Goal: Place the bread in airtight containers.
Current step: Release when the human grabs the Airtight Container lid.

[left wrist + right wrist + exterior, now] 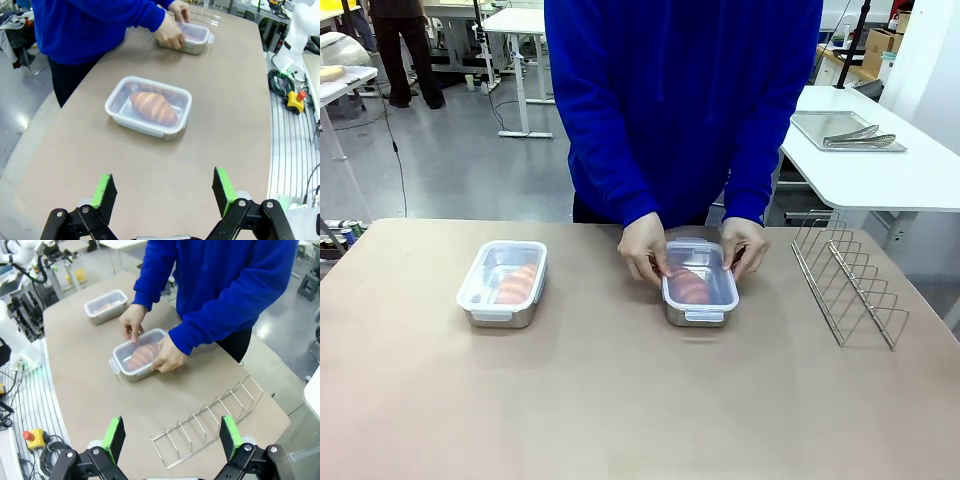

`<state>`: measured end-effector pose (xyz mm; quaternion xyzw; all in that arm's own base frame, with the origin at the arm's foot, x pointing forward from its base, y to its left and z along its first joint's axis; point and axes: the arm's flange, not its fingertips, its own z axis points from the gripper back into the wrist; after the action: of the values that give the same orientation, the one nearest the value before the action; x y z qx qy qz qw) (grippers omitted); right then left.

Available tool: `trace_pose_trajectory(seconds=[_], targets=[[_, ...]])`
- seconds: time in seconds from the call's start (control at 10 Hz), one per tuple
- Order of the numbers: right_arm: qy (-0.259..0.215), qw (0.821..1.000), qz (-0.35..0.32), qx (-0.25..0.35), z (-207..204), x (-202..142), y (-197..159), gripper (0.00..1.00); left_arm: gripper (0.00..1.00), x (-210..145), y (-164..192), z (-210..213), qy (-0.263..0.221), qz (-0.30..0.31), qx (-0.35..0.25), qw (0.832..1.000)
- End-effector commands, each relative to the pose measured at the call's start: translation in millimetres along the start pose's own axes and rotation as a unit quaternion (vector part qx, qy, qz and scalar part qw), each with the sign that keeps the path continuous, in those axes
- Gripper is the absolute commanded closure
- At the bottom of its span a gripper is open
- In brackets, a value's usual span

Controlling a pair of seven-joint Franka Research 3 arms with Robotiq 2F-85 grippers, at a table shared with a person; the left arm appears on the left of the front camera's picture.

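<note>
Both croissants already sit inside the 2 steel tins on the bench (620,400), so the task looks nearly finished. The left tin (503,284) stands alone with its clear lid (148,104) on and a croissant (154,107) visible through it. The right tin (699,283) also holds a croissant (142,354) under its lid (140,350), and the person's hands (645,247) press at its far end and sides, apparently seating or snapping the tabs; whether every tab is latched cannot be told. Both robot grippers hang back over the bench, well apart from the tins: the left gripper (162,192) has its jaws spread wide and empty, the right gripper (172,438) likewise. A wire rack (847,282) stands off to the right, unused.
</note>
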<state>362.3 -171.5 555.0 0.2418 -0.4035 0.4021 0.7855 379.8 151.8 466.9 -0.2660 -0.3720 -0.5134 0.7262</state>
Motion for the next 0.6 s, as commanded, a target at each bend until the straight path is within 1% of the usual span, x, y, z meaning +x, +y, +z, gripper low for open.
trace_pose_trajectory(seconds=[0.0, 0.5], targets=[[-0.012, 1.0, 0.0, 0.003, 1.1, 3.5, -0.7, 0.0, 0.0, -0.2, -0.6, -0.5, -0.003, -0.011, -0.001, 1.0], [-0.012, 1.0, 0.0, 0.003, 1.1, 3.5, -0.7, 0.0, 0.0, -0.2, -0.6, -0.5, -0.003, -0.011, -0.001, 1.0]])
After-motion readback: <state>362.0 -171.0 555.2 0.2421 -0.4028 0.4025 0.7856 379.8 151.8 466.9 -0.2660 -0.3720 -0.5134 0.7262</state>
